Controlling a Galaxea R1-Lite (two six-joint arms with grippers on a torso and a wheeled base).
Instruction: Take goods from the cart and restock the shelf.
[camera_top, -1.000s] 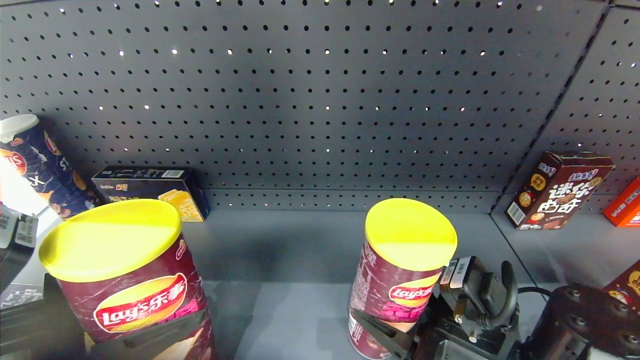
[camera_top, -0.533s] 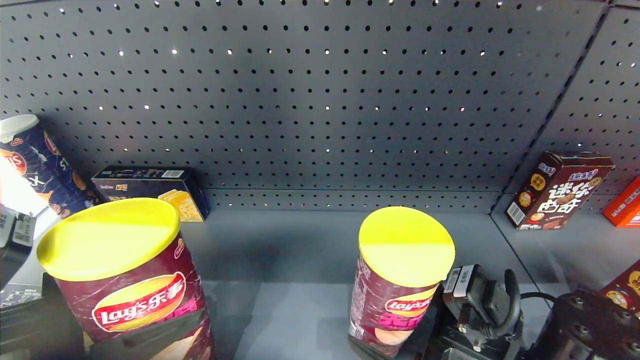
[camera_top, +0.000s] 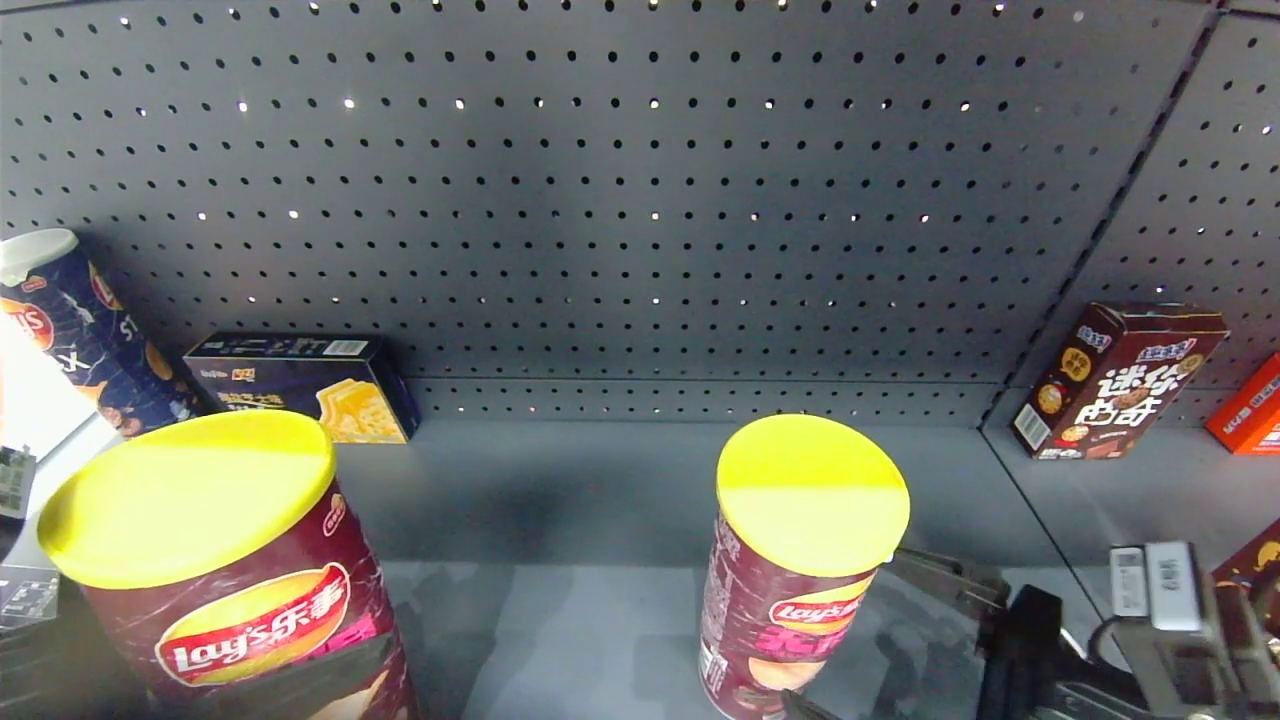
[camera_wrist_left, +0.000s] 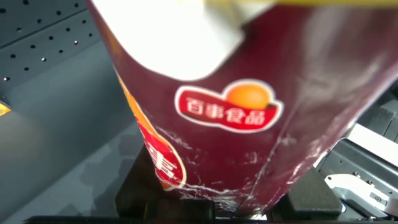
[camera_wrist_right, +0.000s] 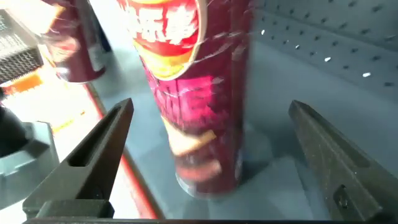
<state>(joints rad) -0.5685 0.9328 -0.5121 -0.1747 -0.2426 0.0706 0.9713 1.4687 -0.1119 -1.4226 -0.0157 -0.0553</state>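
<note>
1. Progress, as I judge it: one potato-chip canister (camera_top: 800, 560) already stands upright on the shelf (camera_top: 600, 500), near its front edge and right of the middle, so that placement looks done.
2. Right end effector (camera_wrist_right: 211, 118) sits just off that canister with its fingers spread wide on either side, touching nothing.
3. Left end effector (camera_wrist_left: 227, 205) is clamped around the lower part of a second canister (camera_top: 230, 580), carried by the shelf's front left corner. I cannot tell whether its base touches the shelf, so setting it down is still to do.
4. Cart stock left to move cannot be judged.
5. Both canisters are maroon cardboard tubes with flat yellow plastic lids and a red-and-yellow logo; the label film is glossy and scuffed.
6. Along the back edge, against the pegboard (camera_top: 640, 200), sit a dark blue chip can (camera_top: 70, 330), a blue cracker box (camera_top: 300, 385) and, at the right, a brown biscuit box (camera_top: 1115, 380).
</note>
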